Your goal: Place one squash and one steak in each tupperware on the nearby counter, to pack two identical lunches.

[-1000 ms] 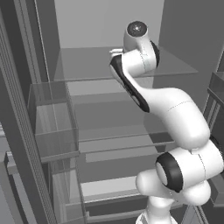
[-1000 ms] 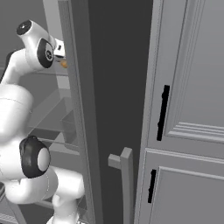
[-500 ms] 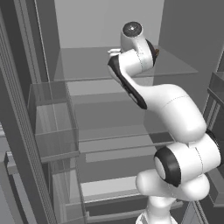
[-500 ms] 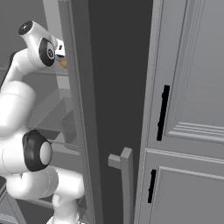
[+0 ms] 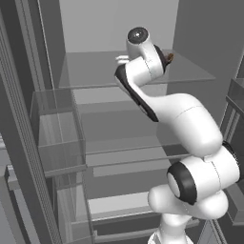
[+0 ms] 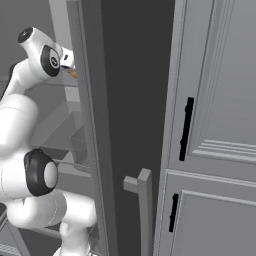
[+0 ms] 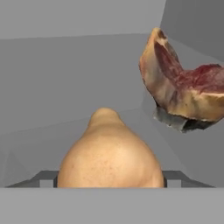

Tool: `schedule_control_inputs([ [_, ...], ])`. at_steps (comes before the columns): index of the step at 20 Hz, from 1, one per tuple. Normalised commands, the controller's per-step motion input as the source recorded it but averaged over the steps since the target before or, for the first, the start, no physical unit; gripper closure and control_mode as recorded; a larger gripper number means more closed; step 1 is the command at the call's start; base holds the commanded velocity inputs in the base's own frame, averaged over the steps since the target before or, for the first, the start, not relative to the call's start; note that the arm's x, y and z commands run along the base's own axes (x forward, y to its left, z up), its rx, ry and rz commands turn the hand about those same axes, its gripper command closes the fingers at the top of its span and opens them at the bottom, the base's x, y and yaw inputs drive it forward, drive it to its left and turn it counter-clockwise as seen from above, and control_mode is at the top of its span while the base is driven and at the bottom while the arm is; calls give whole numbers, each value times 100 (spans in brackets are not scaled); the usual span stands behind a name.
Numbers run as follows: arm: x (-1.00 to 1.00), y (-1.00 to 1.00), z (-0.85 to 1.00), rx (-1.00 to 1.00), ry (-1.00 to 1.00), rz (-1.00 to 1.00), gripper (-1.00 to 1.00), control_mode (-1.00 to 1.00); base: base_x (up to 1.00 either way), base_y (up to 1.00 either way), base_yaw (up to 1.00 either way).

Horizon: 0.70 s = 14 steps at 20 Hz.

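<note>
Fingers point(image 7: 109, 186): just their dark tips show, one either side of the squash point(image 7: 109, 159) at the bottom edge of hand view. They flank it closely, but can't tell if they're actually clamped on it or still apart from it; contact points are hidden behind the squash body.

Squash: tan-yellow, pear-like, narrow end pointing toward 12 o'clock in hand view, fat end between the tips. It sits on a grey glass shelf point(image 7: 52, 87).

Steak point(image 7: 181, 85): at 2 o'clock from the squash in hand view, well clear of it, not touching. Red meat face with a pale fatty rind, tilted up on its edge, near the corner where the shelf meets the grey side wall.

Left base view: arm point(image 5: 176, 119) reaches up and in over the upper shelf point(image 5: 95, 69) of an open fridge-like cabinet; wrist is at about 1 o'clock of frame. A small orange-brown bit shows just past the wrist; can't tell which item it is. Lower shelves sit below, with a clear door bin point(image 5: 57, 128) at 9 o'clock.

Right base view: wrist point(image 6: 47, 57) at 10 o'clock, partly behind the open door's edge point(image 6: 92, 125). Grey panelled cabinet fronts with black handles point(image 6: 186, 129) at 3 o'clock.
</note>
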Motion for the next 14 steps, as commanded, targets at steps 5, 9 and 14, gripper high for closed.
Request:
schedule_control_inputs([
  [5, -6, 5, -7, 0, 0, -8, 100, -100, 0, 0, 0],
  [9, -93, -5, 1, 0, -6, -6, 100, -100, 0, 0, 0],
  [14, -100, -2, 0, 2, -8, 6, 100, -100, 0, 0, 0],
])
